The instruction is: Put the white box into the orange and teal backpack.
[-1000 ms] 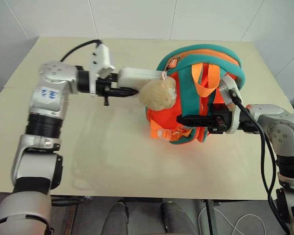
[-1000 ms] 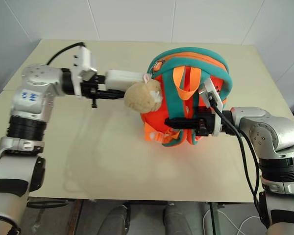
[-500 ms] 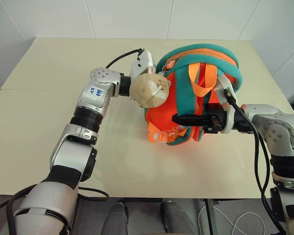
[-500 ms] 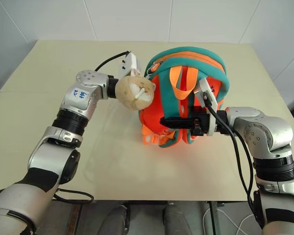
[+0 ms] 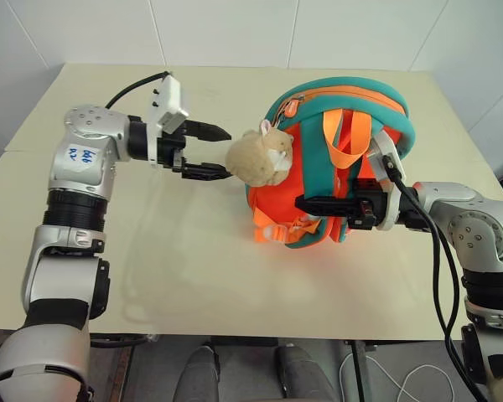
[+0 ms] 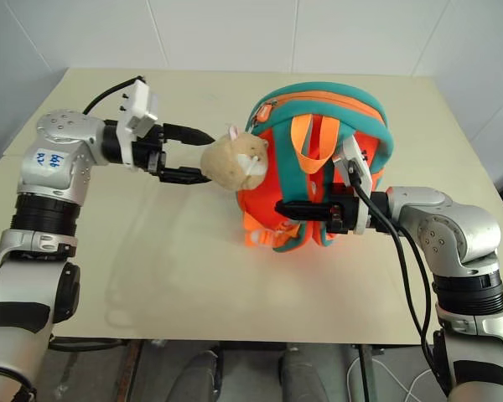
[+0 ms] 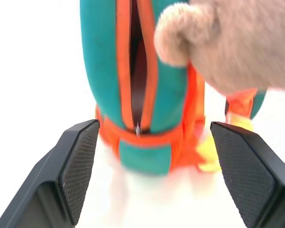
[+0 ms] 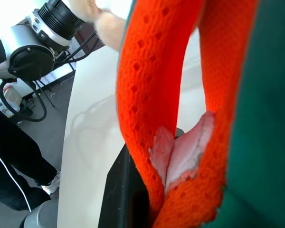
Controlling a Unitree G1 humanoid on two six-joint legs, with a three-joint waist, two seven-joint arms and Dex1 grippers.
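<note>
Gone from the left jaws [image 5: 210, 152] is the slim white box they carried toward the bag a second ago; half a second ago that arm was pushed up against the pack's zip mouth, and now it has drawn back to the left with its two black fingers spread wide and empty. Seen from the head cameras, the small rounded orange and teal backpack [image 5: 339, 159] stands on the pale cream bench [image 5: 193, 260], straps facing the robot, and the white box cannot be seen anywhere outside it. A tan plush animal toy [image 5: 258, 157] hangs at the pack's left flank, just beside the left fingertips. The right jaws [image 5: 306, 203] reach in from the right at the pack's lower front, shut on an orange webbing strap [image 8: 147, 95].

From the left wrist, both ribbed finger pads [image 7: 80, 166] stand far apart, framing the pack's teal edge, whose orange-trimmed zip slit is parted a little; its inside is too dark to read. The plush toy hangs blurred near the lens.

From the right wrist, the orange webbing fills the foreground against the black finger, with teal fabric alongside. Beyond the bench edge stands a person's dark trouser leg [image 8: 12, 156].
</note>
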